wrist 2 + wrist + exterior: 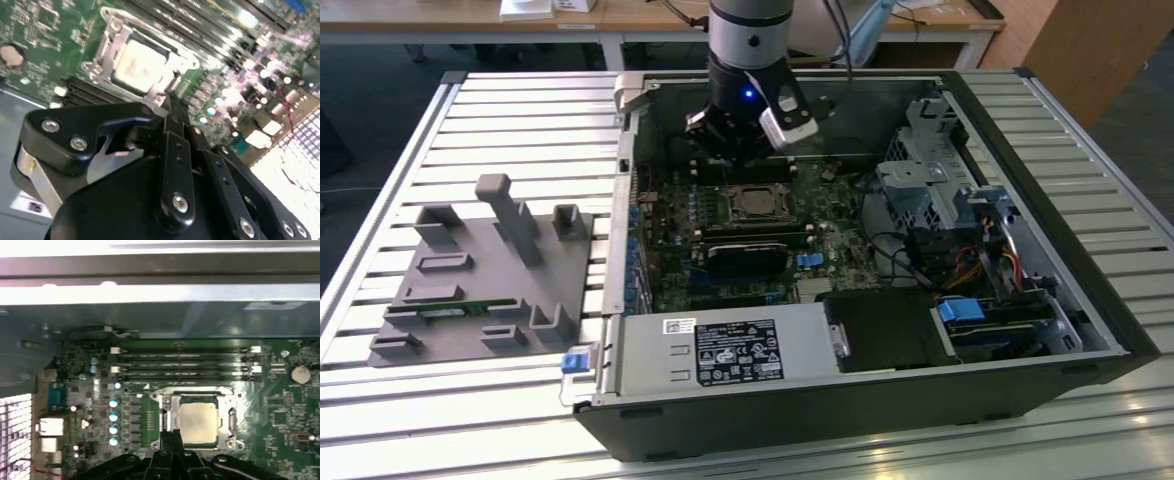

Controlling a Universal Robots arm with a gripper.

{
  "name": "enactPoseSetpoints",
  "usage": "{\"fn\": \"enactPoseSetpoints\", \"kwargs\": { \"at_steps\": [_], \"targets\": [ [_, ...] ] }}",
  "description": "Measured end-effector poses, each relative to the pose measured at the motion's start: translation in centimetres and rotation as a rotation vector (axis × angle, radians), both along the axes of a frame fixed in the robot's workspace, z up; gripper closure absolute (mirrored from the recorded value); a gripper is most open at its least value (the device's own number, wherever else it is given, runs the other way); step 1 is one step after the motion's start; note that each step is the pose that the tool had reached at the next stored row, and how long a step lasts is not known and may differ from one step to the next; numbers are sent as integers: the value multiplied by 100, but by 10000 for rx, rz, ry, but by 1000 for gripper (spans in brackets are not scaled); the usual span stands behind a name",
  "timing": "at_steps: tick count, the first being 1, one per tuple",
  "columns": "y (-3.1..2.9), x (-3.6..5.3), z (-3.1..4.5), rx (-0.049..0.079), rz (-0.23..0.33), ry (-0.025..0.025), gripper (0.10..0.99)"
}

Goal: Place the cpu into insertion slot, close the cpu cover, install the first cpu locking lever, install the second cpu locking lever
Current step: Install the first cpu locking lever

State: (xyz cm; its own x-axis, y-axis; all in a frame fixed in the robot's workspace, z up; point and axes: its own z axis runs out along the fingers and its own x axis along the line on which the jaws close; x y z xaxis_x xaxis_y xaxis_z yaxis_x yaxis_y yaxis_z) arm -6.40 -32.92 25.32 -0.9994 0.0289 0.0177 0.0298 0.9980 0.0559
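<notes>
Slatted metal counter (520,110) carries an open black computer case (854,410); clenched, empty black jaws hover just beside the silvery square cpu (198,424), which sits under its sheet-metal cover frame (175,407).

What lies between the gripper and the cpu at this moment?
The side rail of the cpu cover, which lies framed around the cpu, is all that separates the chip from the gripper. This shows in both wrist views.

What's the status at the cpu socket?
Gripper shut, tips at cpu cover corner. cpu seated, cover down around it. No obstruction seen.
</notes>
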Motion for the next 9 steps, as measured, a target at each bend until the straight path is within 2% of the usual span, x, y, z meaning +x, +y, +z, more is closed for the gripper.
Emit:
{"fn": "enactPoseSetpoints", "kwargs": {
  "at_steps": [5, 9],
  "targets": [
    [10, -172, 0, 0, 0, -9, 980],
    [31, -254, 0, 0, 1, -11, 980]
  ]
}}
